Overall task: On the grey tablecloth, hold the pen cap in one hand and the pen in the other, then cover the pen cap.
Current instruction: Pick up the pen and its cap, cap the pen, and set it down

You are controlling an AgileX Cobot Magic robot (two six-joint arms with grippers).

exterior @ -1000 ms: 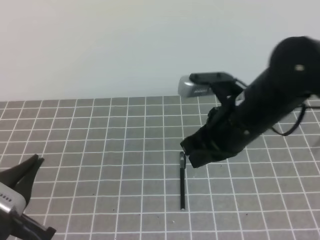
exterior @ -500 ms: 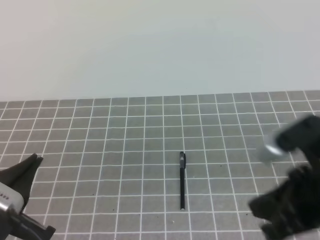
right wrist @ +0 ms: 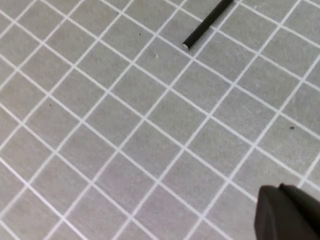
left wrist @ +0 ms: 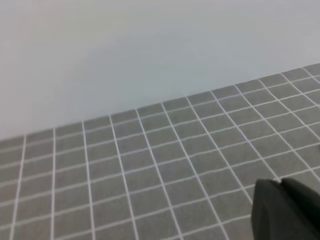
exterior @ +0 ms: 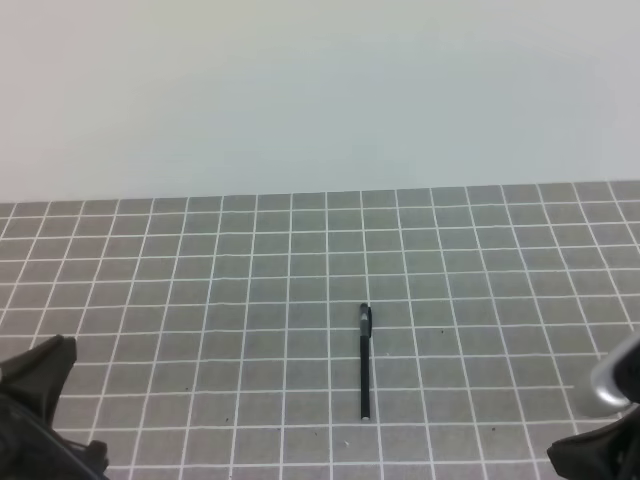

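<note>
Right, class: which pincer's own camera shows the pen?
The right pincer: its wrist view catches one end of the black pen on the grey tablecloth; the left pincer view shows only cloth.

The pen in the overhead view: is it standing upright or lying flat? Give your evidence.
Lying flat. The pen stretches lengthwise on the grey tablecloth, with neither gripper touching it.

Grey tablecloth (exterior: 200, 300) matt woven cloth; pen (exterior: 365, 375) smooth black plastic.

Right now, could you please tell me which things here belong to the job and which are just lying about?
Job: long thin black pen; short black cap on its far end; grey white-gridded tablecloth.
Lying about: nothing loose; only the pale wall behind.
</note>
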